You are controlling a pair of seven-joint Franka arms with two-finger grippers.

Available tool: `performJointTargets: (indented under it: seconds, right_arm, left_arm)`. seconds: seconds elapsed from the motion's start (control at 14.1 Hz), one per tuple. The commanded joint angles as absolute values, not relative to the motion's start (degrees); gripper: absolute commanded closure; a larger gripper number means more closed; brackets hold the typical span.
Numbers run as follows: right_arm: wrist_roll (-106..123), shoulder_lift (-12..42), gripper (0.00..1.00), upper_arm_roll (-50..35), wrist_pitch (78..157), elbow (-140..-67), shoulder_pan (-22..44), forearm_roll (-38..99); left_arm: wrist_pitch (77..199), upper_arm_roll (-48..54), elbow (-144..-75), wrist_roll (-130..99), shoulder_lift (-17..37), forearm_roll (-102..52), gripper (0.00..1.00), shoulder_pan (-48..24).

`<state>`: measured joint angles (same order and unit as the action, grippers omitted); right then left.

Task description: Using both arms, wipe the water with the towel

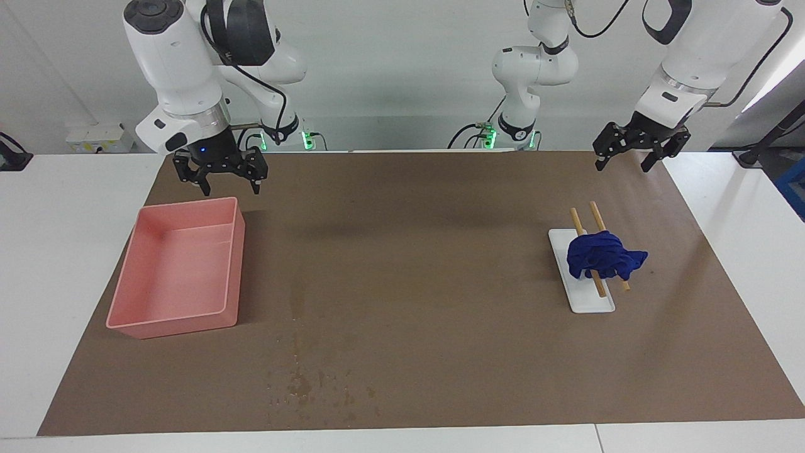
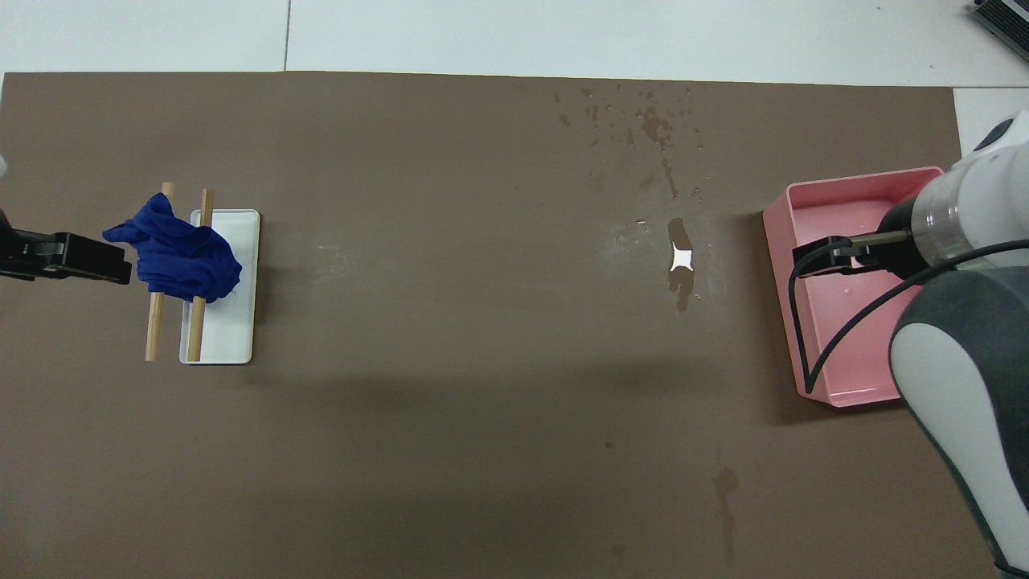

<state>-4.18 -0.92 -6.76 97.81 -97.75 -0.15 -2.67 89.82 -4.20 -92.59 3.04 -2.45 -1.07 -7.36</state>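
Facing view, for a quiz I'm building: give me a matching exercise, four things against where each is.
Things:
1. towel
2. water
3. left gripper
4. right gripper

Places:
A. over the pink tray's edge nearest the robots
B. draped on two wooden sticks across a white plate
C. on the mat, farthest from the robots
D. raised above the mat corner nearest the left arm's base

Pairs: 1-B, 2-C, 3-D, 4-A
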Motion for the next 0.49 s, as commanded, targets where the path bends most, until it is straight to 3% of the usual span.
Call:
performJointTargets:
  seconds: [0.0, 0.42]
  right_arm:
    - [-3.6, -1.58, 0.0, -6.68, 98.09, -98.53, -0.26, -2.46]
    - [-3.52, -1.58, 0.0, -6.68, 98.09, -98.53, -0.26, -2.46]
  left_arm:
    - [88.85, -4.75, -92.37, 2.2, -2.9, -0.18, 0.0, -8.44]
    - [94.11, -5.18, -95.35, -3.99, -3.69, -0.18, 0.0, -7.12]
